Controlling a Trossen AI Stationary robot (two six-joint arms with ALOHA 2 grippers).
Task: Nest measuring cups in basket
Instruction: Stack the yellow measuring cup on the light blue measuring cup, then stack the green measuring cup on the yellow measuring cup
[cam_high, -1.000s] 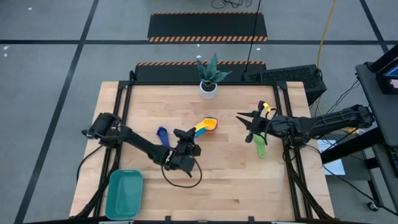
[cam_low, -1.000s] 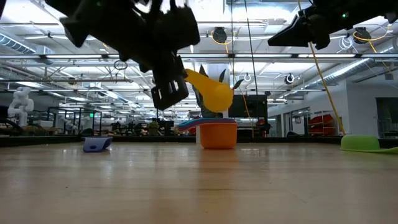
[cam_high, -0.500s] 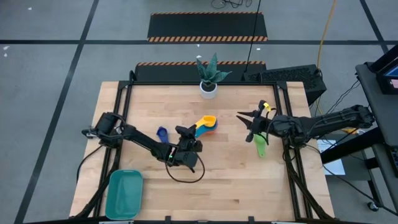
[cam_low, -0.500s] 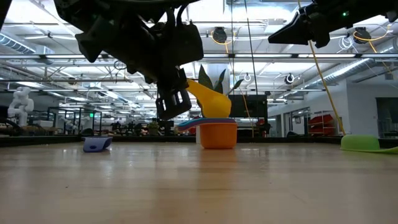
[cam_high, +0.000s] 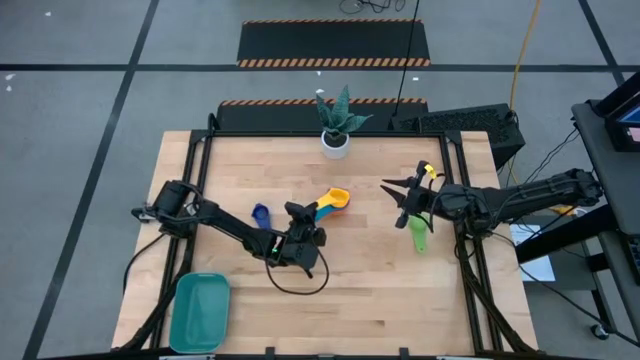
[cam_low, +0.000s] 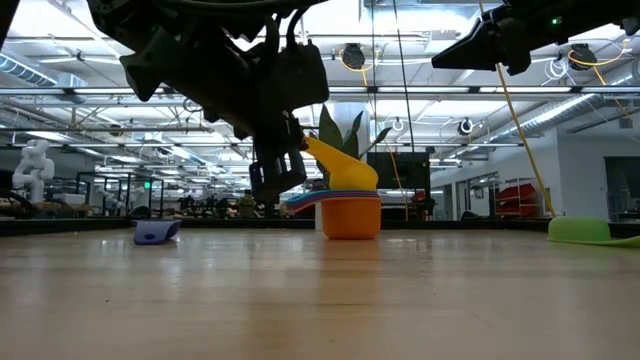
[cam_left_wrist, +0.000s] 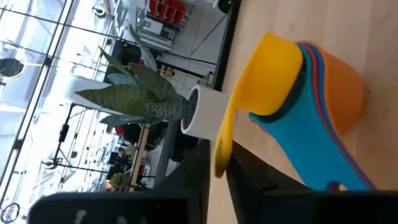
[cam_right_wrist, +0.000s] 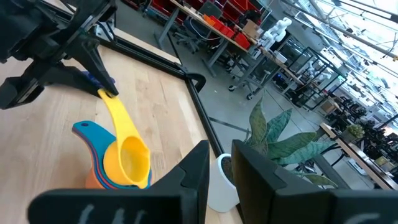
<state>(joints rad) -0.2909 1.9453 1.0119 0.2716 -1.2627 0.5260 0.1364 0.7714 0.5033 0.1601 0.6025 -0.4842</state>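
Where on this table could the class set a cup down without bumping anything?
Bare wood lies between the basket and the green cup, and between the plant and the table's left rail. The middle is crowded: the left gripper holds the yellow cup on the stack, with the navy cup beside it.

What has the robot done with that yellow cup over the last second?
The left gripper, shut on the yellow cup's handle, has carried it toward the orange stack and lowered it, so its bowl now sits tilted in the stack's top. It has not let go. The navy cup, green cup, basket and right gripper stayed put.
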